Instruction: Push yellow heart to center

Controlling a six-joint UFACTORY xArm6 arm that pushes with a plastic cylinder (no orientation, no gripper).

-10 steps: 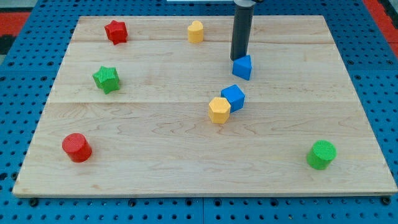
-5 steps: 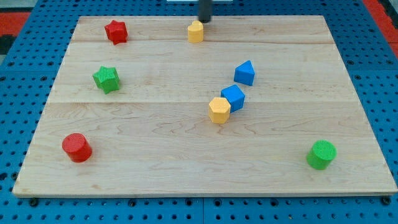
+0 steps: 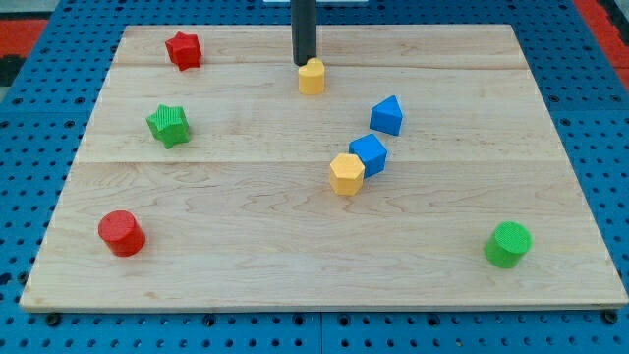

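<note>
The yellow heart (image 3: 312,77) lies on the wooden board (image 3: 197,275) near the view's top, a little left of the middle. My tip (image 3: 305,64) is at the heart's top-left edge, touching it or nearly so, and the rod rises straight up out of the view.
A blue block (image 3: 386,115), a blue cube (image 3: 369,153) and a yellow hexagon (image 3: 346,174) sit right of centre, the cube and hexagon touching. A red star (image 3: 183,50) and green star (image 3: 169,126) are at the left. A red cylinder (image 3: 122,233) is bottom left, a green cylinder (image 3: 508,244) bottom right.
My tip went from beside the blue block to the top of the board, then came in behind the yellow heart. The heart has slid down the view by a small step.
</note>
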